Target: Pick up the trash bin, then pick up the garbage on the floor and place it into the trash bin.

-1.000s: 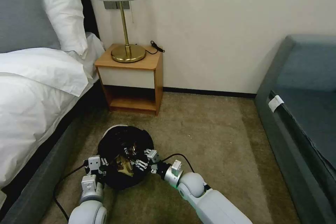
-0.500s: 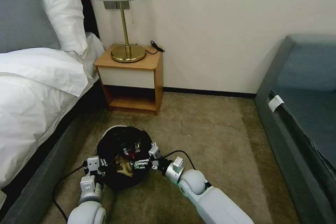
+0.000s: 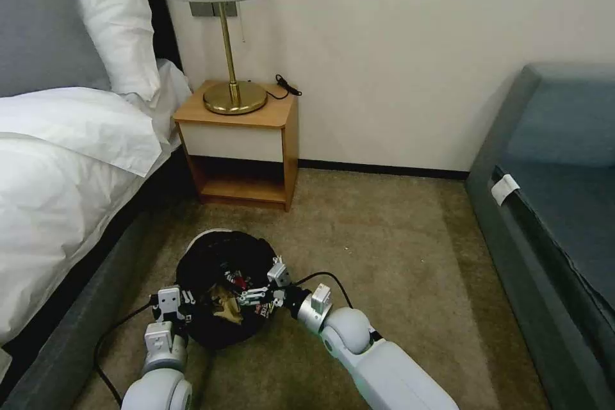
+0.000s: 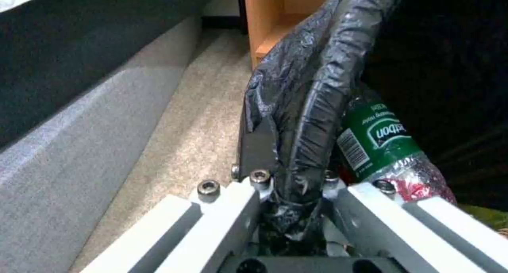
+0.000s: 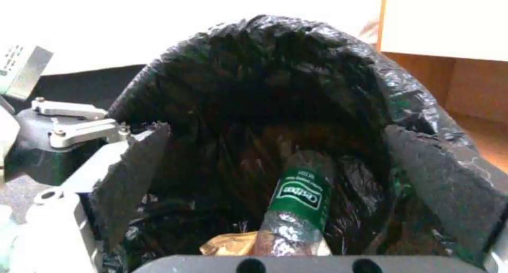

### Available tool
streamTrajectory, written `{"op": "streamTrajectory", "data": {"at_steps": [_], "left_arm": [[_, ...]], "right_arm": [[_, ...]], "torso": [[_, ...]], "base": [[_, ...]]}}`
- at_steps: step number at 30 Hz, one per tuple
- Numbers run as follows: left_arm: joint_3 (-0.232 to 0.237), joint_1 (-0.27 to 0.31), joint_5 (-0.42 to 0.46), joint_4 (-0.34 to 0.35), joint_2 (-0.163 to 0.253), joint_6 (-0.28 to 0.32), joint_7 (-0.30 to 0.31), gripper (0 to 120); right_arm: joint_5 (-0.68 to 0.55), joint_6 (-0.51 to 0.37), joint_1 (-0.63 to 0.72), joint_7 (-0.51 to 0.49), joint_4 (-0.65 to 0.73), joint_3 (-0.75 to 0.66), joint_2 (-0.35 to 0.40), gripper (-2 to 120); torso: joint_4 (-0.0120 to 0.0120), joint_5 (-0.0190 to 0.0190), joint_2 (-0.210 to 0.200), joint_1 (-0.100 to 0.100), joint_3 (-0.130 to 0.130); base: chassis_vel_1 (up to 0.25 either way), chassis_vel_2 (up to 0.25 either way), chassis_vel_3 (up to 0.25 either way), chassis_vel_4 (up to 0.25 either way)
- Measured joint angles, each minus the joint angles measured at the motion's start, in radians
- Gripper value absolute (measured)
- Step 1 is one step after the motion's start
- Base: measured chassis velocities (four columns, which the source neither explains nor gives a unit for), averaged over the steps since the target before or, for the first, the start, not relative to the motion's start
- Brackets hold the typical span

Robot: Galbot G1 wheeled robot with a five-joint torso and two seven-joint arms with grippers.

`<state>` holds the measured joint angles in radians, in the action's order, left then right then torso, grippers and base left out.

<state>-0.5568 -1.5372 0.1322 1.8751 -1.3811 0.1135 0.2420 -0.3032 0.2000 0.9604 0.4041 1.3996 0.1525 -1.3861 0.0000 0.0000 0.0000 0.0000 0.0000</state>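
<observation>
The trash bin (image 3: 211,327), lined with a crinkled black bag, sits on the carpet just before me. My left gripper (image 3: 174,306) is shut on the bin's near-left rim, and the bag's edge (image 4: 312,106) is pinched between its fingers. Over the bin's right side hovers my right gripper (image 3: 262,286), open, its black pads (image 5: 132,173) spread wide with nothing between them. Garbage lies inside the bin: a clear bottle with a green label (image 5: 297,197) (image 4: 378,140), a gold wrapper (image 5: 228,243), a red packet (image 3: 240,282) and brown paper (image 3: 227,311).
A bed (image 3: 57,192) with white linen runs along the left. A wooden nightstand (image 3: 240,147) with a brass lamp (image 3: 234,96) stands at the wall behind the bin. A grey-blue sofa (image 3: 557,205) fills the right. Open carpet (image 3: 384,237) lies between them.
My right gripper has edged a little left and farther over the bin's opening. A red piece now shows inside the bin. The left gripper keeps its hold on the rim.
</observation>
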Motion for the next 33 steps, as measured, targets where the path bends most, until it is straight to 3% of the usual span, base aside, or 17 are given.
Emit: {"op": "streamTrajectory", "data": {"at_steps": [33], "left_arm": [[-0.01, 0.023, 0.03, -0.033, 0.009, 0.001, -0.001, 0]], "right_arm": [[-0.048, 0.037, 0.004, -0.019, -0.024, -0.198, 0.085, 100]], "torso": [[0.0, 0.0001, 0.0, 0.0, 0.0]], "base": [[0.0, 0.0, 0.0, 0.0]]}}
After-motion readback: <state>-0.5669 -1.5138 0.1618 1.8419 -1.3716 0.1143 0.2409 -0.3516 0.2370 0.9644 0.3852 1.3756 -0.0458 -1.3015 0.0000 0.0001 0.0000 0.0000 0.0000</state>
